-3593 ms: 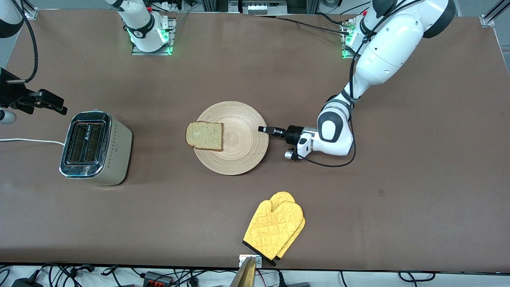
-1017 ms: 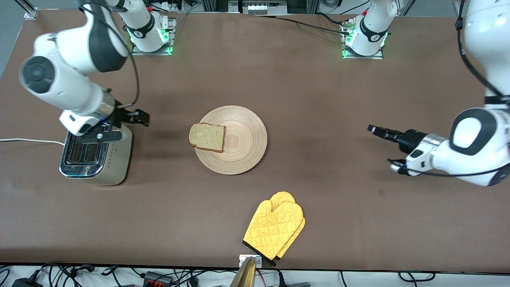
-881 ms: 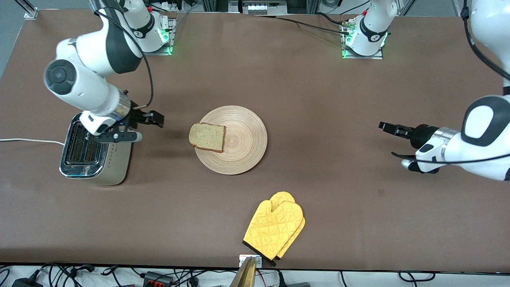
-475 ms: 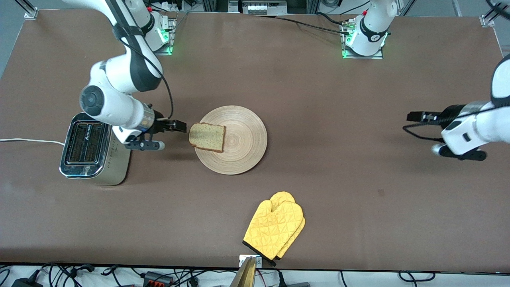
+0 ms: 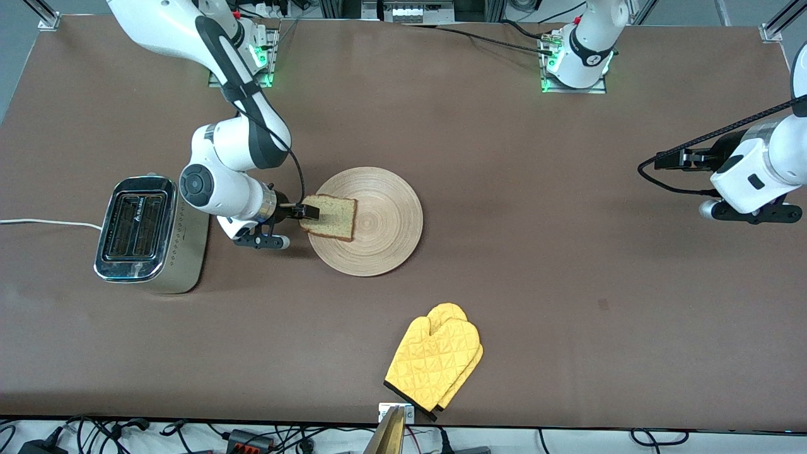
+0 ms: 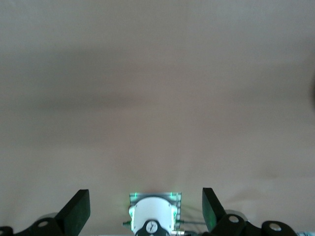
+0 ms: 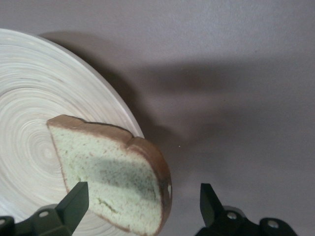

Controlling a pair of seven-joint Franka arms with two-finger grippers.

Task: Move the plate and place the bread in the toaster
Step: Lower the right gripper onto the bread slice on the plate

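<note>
where once clear, right hand point(image 5: 307, 212) at bread point(image 5: 329, 217)

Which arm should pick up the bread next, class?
The right. Its end effector is open, with the bread on the plate below its fingers. The left end effector, open too, hangs over bare table at the left arm's end.
</note>
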